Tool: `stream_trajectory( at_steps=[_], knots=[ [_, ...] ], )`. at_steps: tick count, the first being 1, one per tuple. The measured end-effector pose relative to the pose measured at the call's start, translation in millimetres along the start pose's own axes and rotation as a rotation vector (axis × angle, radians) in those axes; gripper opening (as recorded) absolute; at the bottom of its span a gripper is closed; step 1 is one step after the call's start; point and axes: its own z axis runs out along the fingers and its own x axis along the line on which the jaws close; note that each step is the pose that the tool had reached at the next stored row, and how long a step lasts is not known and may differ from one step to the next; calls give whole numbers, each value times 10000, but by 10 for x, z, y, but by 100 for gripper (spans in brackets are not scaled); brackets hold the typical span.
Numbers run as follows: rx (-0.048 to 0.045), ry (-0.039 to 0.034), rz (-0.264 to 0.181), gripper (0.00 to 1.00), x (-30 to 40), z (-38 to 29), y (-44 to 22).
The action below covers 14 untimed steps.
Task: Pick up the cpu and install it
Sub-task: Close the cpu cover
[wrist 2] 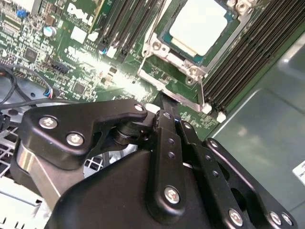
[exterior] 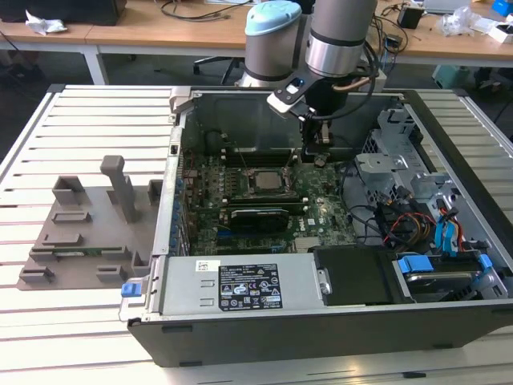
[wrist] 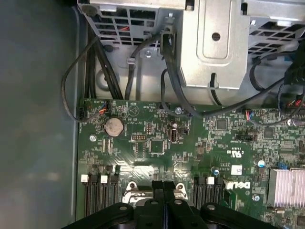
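Silver metal tops the cpu [wrist 2: 198, 26], which sits inside the socket frame [wrist 2: 193, 71] at the middle of the exterior view. It is probably light, stiff and fragile underneath, so its thin edges are the safest hold. Just beside it, the gripper [wrist 2: 167, 102] hangs with its fingers together, gripping nothing.

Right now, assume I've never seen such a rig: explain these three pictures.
The exterior view looks from outside at a robot arm reaching into an open computer case on a slatted table. Both wrist views come from cameras riding on the arm, looking past its black gripper at the green motherboard. The cpu, a pale silver square, lies in its metal socket frame. The fingers are shut, near that frame's edge, holding nothing I can see. A grey moulded tray lies on the table at the exterior view's left.
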Motion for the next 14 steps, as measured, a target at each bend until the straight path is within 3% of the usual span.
stream_trajectory(
  at_steps=[7, 14],
  knots=[
    [0, 1, 1, 11, 6, 4, -159],
    [-1, 0, 0, 11, 10, 6, -258]
  ],
)
